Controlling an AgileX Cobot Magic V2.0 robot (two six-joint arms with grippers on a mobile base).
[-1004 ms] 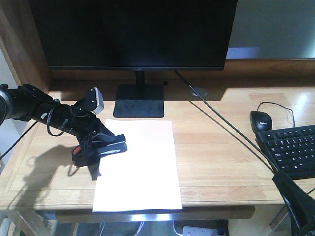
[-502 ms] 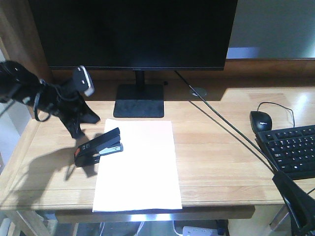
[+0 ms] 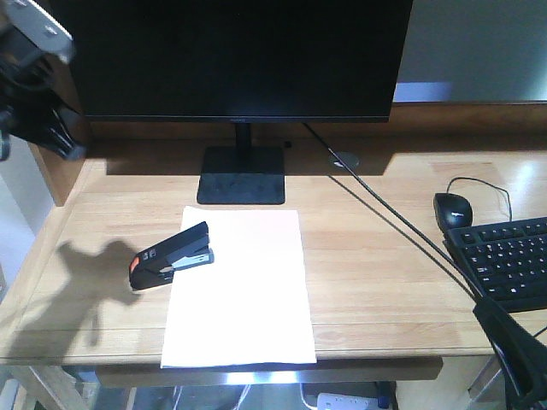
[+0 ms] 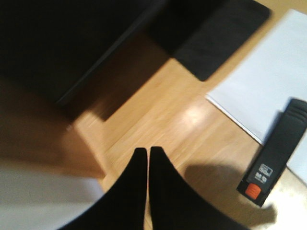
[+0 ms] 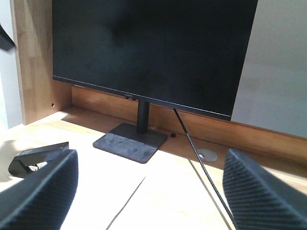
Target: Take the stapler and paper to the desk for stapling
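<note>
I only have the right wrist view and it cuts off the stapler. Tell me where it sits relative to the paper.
Observer: The stapler lies on the desk, its front end overlapping the left edge of the paper. Its orange end is off the sheet.
Operator: Report the left pincer.
Observer: The left pincer is shut and empty, high near the side panel, apart from the stapler.
Operator: Say what's on the desk's right side.
Observer: A mouse and a keyboard, both well clear of the paper.
</note>
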